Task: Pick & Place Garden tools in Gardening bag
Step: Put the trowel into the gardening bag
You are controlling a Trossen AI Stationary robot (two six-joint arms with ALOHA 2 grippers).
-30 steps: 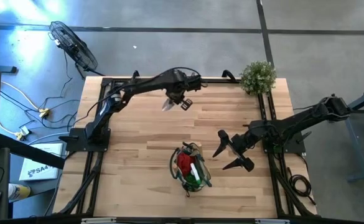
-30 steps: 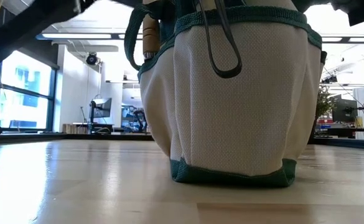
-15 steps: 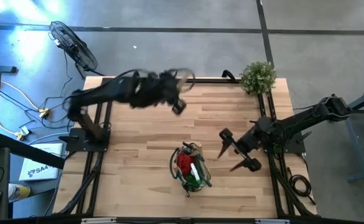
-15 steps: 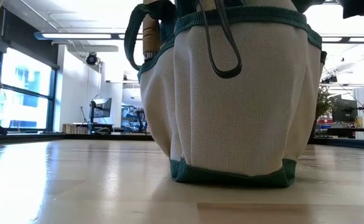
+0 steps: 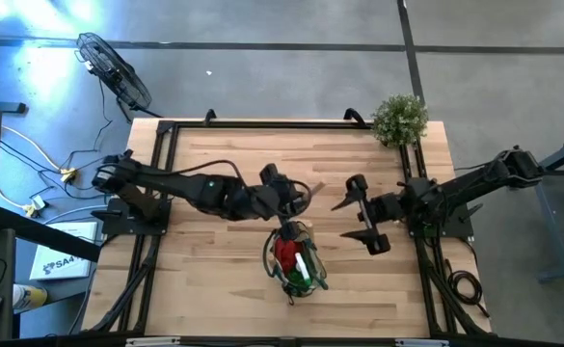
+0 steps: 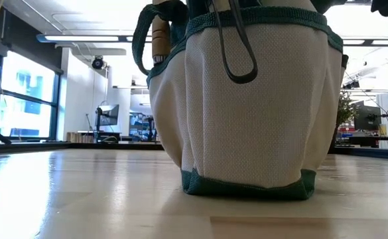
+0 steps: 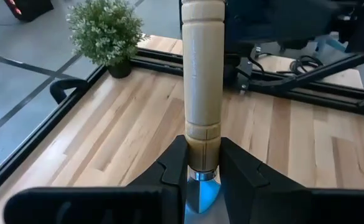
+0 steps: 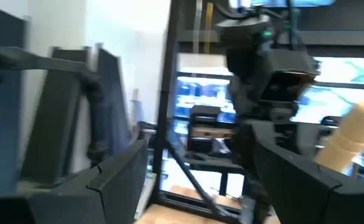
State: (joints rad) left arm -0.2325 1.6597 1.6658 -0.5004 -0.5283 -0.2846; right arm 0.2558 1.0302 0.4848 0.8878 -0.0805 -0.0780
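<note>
**Trowel held just above the bag**

In the overhead picture we see the bag (image 5: 292, 258) standing on the wooden table (image 5: 214, 164) slightly below the centre of the frame, with a red piece (image 5: 285, 251) and a green-and-white bottle (image 5: 299, 272) showing inside it. From table height the bag (image 6: 247, 106) fills the middle of the frame, pale cloth with green trim, and a wooden handle (image 6: 159, 36) stands in a side pocket at upper left.

We see the left gripper (image 5: 294, 198) reaching in from the left of the overhead frame, just above the bag's upper edge. Its fingers (image 7: 175, 171) are narrow and clamped on a trowel (image 7: 201, 93), gripping the neck where the pale wooden handle meets the metal.

We find the right gripper (image 5: 359, 212) to the right of the bag and apart from it, its fingers (image 5: 368, 240) spread wide with nothing between them.

A small bushy plant (image 5: 398, 119) sits at the table's upper right corner.
</note>
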